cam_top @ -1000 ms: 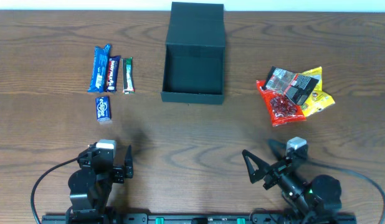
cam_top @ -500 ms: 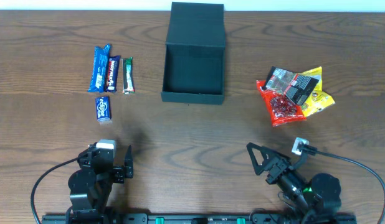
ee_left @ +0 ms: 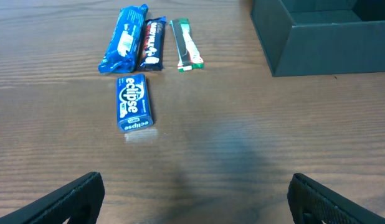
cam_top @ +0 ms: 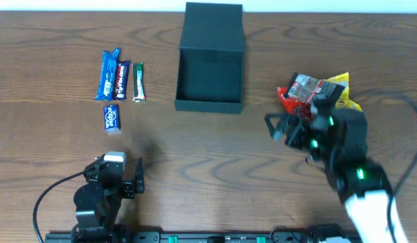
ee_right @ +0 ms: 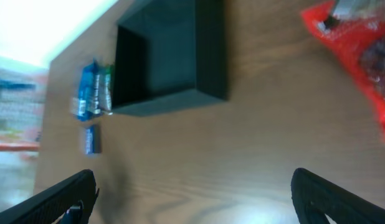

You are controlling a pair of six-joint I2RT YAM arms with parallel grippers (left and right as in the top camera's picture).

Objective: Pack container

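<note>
Overhead: container [cam_top: 208, 104] sits at far centre of bench [cam_top: 215, 152], open and empty, lid flap [cam_top: 213, 25] laid back flat on the far side. Bars [cam_top: 119, 79] lie well to its left, snack bags [cam_top: 299, 108] to its right. Right claw [cam_top: 279, 127] hangs just beside the bags, jaws spread wide, nothing held. Left claw [ee_left: 195, 196] is low at the near edge, likewise spread and empty.

Judgement: box looks like stiff card, light, matte, so not slippery in a pinch, but likely to skid on the wood if nudged. Best hold is a side wall's rim, pinched over the edge. For closing, take the flap's free far edge.
</note>
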